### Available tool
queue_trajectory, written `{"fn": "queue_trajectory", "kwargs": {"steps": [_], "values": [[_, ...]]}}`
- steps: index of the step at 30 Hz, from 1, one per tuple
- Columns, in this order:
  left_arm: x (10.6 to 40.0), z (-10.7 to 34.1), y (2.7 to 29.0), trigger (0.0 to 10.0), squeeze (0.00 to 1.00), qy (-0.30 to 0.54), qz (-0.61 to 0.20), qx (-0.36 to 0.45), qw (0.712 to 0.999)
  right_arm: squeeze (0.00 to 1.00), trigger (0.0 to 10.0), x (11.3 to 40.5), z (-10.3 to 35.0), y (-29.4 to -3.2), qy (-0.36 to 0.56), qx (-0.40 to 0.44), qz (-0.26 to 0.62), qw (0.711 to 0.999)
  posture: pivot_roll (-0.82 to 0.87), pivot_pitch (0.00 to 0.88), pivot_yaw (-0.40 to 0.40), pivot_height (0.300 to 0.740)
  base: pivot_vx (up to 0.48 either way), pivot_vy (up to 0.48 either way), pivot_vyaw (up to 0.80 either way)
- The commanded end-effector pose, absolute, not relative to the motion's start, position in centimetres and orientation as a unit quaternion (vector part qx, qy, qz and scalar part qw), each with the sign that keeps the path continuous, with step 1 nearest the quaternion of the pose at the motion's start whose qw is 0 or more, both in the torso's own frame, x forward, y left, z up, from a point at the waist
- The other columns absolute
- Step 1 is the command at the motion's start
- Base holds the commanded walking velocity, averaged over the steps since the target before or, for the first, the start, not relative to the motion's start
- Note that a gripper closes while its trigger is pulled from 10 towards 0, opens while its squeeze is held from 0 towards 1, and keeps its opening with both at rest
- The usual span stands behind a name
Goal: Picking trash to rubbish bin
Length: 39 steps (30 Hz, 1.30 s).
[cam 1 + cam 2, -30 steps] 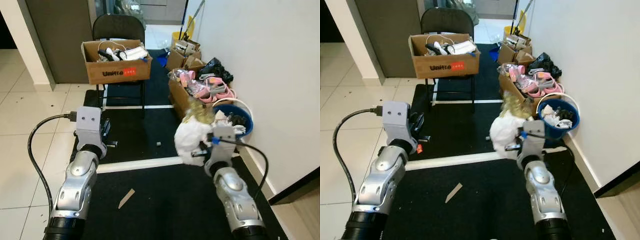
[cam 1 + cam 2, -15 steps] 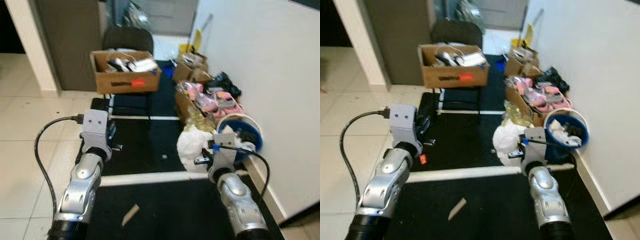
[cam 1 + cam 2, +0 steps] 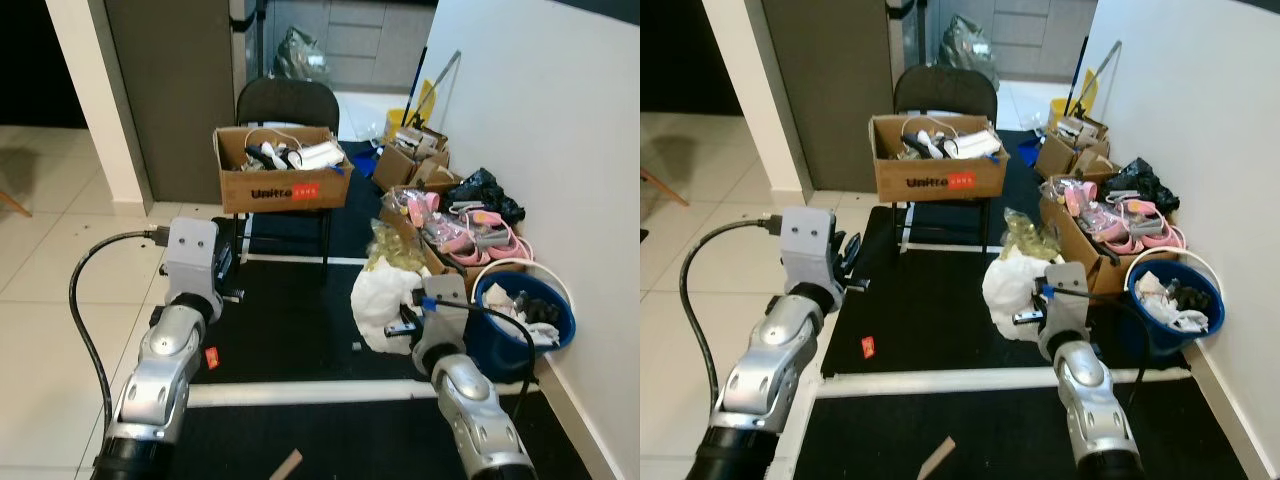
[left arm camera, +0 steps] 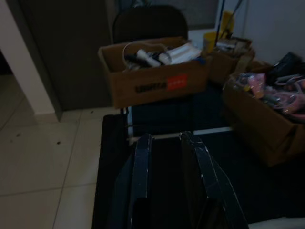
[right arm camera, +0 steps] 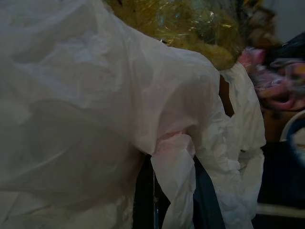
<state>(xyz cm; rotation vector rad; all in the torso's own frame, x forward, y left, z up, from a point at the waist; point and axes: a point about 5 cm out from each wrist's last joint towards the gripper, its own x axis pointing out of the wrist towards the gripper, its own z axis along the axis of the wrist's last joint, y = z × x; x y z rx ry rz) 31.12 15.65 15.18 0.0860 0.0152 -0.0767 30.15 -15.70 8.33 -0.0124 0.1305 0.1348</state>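
My right gripper [image 3: 407, 326] is shut on a crumpled white plastic bag [image 3: 383, 298] with yellowish crinkly wrap on top, held above the black mat. In the right wrist view the bag [image 5: 95, 119] drapes over the black fingers [image 5: 143, 195]. A blue rubbish bin [image 3: 520, 357] with a white handle stands to the right of the bag against the wall, with paper and dark scraps inside. My left gripper [image 3: 222, 266] is raised over the mat's left side; its fingers [image 4: 143, 152] stand slightly apart with nothing between them.
A cardboard box [image 3: 285, 182] full of items rests on a black folding chair ahead. Open boxes with pink things [image 3: 455, 235] line the white wall on the right. A white strip [image 3: 310, 392] crosses the mat; a red scrap [image 3: 211, 353] and a cardboard sliver [image 3: 287, 464] lie near it.
The whole view has shifted, so the camera moved; the bin now shows further right of the bag. The right gripper still holds the bag, and the left arm keeps its pose.
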Motion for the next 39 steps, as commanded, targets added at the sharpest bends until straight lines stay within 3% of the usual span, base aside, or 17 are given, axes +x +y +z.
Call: {"fn": "queue_trajectory", "kwargs": {"steps": [1, 6, 39], "values": [[31.0, 15.0, 15.4, 10.0, 0.00, 0.014, -0.042, 0.042, 0.998, 0.00, 10.0, 29.9, 8.0, -15.5, 0.069, -0.009, 0.075, 0.995, -0.05, 0.038, -0.026, 0.740, 0.356, 0.000, -0.64], [31.0, 15.0, 15.4, 10.0, 0.00, 0.015, -0.043, 0.039, 0.998, 0.00, 10.0, 29.5, 7.5, -15.1, 0.078, -0.004, 0.083, 0.994, -0.05, 0.046, -0.025, 0.740, 0.358, 0.000, -0.66], [30.5, 14.3, 15.5, 10.0, 0.00, 0.024, -0.032, 0.030, 0.999, 0.00, 10.0, 30.4, 8.7, -15.9, 0.040, 0.005, 0.066, 0.997, -0.04, 0.043, -0.054, 0.740, 0.389, 0.000, 0.00]]}}
